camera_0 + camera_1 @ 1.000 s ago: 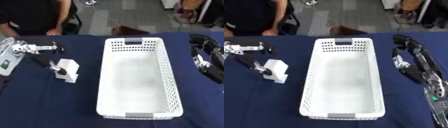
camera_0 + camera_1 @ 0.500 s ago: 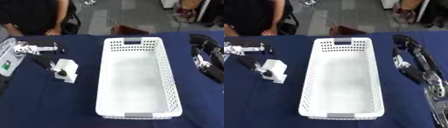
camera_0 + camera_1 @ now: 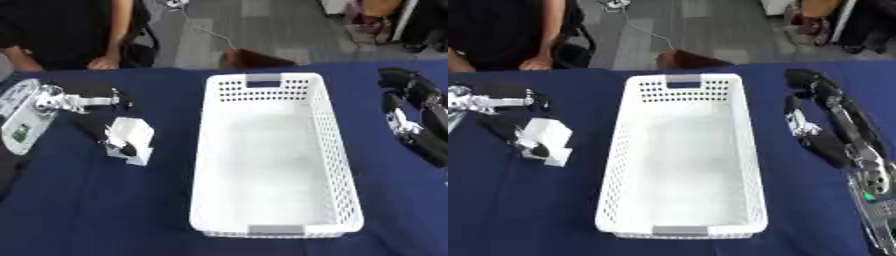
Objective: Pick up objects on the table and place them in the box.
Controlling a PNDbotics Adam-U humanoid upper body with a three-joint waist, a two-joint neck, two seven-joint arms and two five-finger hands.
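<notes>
A small white block (image 3: 133, 136) lies on the dark blue table (image 3: 105, 210), left of the white perforated basket (image 3: 262, 80), which has nothing in it. My left hand (image 3: 66, 102) reaches in from the left. One black finger (image 3: 121, 146) lies against the block's front, and the other fingers (image 3: 109, 101) stretch out straight just beyond its far side. My right hand (image 3: 826, 125) is held above the table to the right of the basket, fingers straight and pointing away from me, holding nothing.
A person in black sits at the table's far left edge with a hand (image 3: 103, 62) near it. A brown object (image 3: 254, 57) sits on the floor behind the basket. The table's front edge runs close below the basket.
</notes>
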